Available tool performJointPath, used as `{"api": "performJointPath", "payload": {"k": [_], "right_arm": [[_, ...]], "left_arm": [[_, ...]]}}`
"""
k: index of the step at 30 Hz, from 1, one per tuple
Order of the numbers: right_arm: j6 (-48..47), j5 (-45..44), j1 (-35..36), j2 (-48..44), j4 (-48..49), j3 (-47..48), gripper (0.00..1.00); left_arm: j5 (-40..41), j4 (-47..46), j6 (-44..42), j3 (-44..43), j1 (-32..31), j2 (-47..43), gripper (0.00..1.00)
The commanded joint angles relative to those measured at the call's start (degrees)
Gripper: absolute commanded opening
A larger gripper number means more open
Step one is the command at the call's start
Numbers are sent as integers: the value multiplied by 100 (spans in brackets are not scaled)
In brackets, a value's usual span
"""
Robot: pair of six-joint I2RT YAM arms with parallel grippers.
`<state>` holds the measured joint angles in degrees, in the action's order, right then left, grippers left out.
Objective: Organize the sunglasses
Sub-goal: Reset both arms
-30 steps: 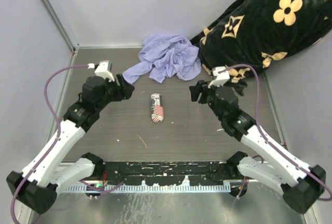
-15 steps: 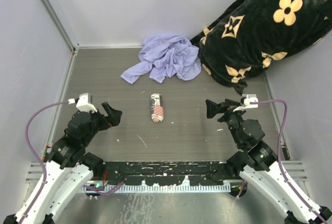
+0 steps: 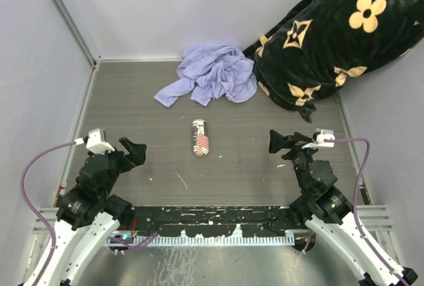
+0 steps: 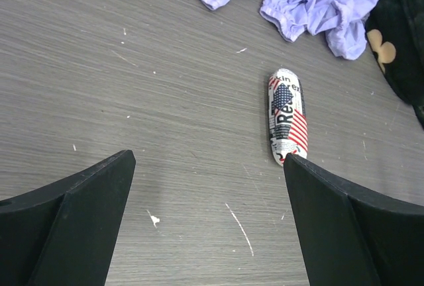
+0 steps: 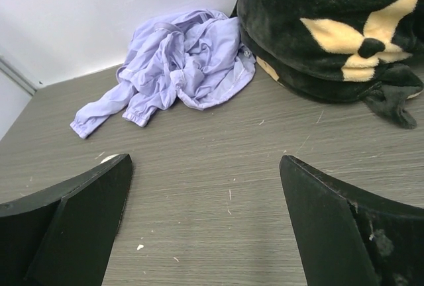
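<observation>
The white-framed sunglasses are not in view in any frame. A tubular red-and-white printed case [image 3: 200, 138] lies closed on the table's middle; it also shows in the left wrist view [image 4: 287, 116], its near end beside the right finger. My left gripper [image 3: 134, 151] is open and empty at the near left, well left of the case; in its own view [image 4: 209, 223] only bare table lies between the fingers. My right gripper [image 3: 280, 142] is open and empty at the near right; in its own view [image 5: 205, 226] only bare table lies between the fingers.
A crumpled lavender cloth [image 3: 212, 73] lies at the back centre, also in the right wrist view [image 5: 179, 64]. A black plush blanket with tan flower prints [image 3: 331, 28] fills the back right corner. Grey walls close the table at left, back and right.
Both arms have pulled back from near the cloth and blanket toward the near edge of the table. The case has not moved.
</observation>
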<state>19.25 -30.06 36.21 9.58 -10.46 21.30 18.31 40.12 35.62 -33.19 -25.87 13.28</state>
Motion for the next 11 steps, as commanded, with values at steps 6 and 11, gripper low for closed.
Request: {"api": "performJointPath", "payload": {"k": [6,11], "right_arm": [[27,-225,-6,-92,90,61,100],[44,-242,0,-129,70,41,100]], "left_arm": [[315,-35,-4,-172,10,50,98],[394,-4,43,-184,13,97,98]]}}
